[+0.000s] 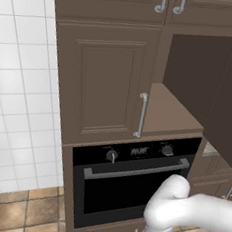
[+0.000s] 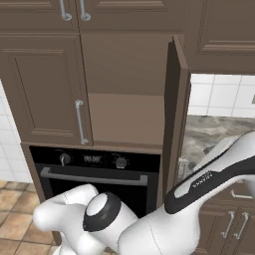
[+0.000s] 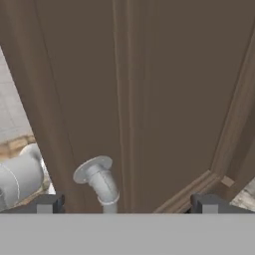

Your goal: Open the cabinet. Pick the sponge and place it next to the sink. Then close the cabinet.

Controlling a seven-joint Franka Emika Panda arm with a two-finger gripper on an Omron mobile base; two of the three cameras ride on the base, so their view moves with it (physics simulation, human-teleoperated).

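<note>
Fingers (image 3: 46, 204) wide apart astride door handle (image 3: 99, 182)

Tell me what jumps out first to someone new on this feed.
The cabinet's right door stands swung wide open above the black oven, baring a plain brown shelf; the left door is shut. In the hand view the open gripper sits right at a silver handle end on brown wood.

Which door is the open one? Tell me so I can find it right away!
Find the black oven with the long silver bar. Right above it sits the tall dark-brown wooden cabinet with two raised-panel doors. The left door is shut flat; the open door is the right one, swung out edge-on beside a bare brown shelf.
</note>
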